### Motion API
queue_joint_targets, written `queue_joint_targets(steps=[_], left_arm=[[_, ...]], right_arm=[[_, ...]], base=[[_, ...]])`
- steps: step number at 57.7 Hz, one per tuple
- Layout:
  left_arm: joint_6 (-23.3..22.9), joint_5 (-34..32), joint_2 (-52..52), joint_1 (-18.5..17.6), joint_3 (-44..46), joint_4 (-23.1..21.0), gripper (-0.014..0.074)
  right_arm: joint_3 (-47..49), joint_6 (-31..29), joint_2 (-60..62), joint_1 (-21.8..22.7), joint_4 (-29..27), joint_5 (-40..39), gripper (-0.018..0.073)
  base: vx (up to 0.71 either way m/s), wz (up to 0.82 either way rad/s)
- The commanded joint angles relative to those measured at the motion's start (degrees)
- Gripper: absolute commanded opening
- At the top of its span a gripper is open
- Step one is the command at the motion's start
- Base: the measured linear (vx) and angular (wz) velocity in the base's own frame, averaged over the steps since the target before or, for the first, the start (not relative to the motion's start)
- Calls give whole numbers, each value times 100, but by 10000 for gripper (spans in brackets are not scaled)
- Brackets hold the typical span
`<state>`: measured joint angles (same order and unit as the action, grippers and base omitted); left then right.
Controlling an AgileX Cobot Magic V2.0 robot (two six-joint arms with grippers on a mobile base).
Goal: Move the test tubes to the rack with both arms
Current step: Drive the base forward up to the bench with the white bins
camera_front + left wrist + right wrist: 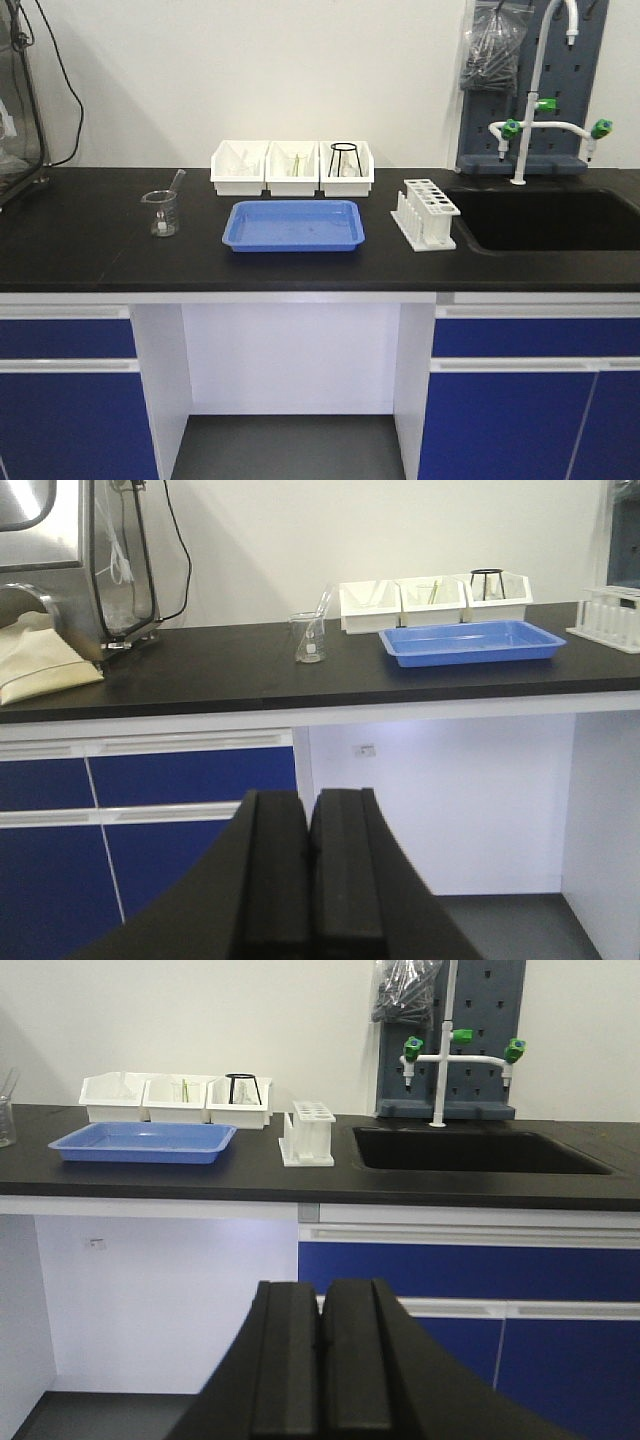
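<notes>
Black lab bench (100,245) w/ blue cabinets (65,420), sink (550,222), white wall (300,70).

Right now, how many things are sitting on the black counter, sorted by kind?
white bins: 3
blue tray: 1
rack: 1
beaker: 1
metal glove box: 1
Total: 7, leaving out what lies inside the bins and the beaker, which is too small to tally.

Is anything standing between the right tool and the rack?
Nothing visible does. The right tool, shut, is well back from the counter; the rack has bare counter in front, the tray to its left and the sink to its right.
</notes>
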<state>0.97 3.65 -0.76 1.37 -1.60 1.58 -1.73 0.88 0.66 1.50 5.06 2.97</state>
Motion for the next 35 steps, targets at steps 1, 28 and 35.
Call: queue_joint_targets(steps=[1, 28, 35], left_arm=[[-50, -449, -67, -3, 154, -24, -4], [-50, -449, -67, -3, 154, -24, -4], [-50, -449, -67, -3, 154, -24, -4]], right_arm=[[-77, -24, 37, 44, 36, -465, -8], [-77, -24, 37, 44, 36, -465, -8], [-77, -24, 37, 44, 36, -465, -8]], base=[[47, 4], [51, 3], [55, -1]])
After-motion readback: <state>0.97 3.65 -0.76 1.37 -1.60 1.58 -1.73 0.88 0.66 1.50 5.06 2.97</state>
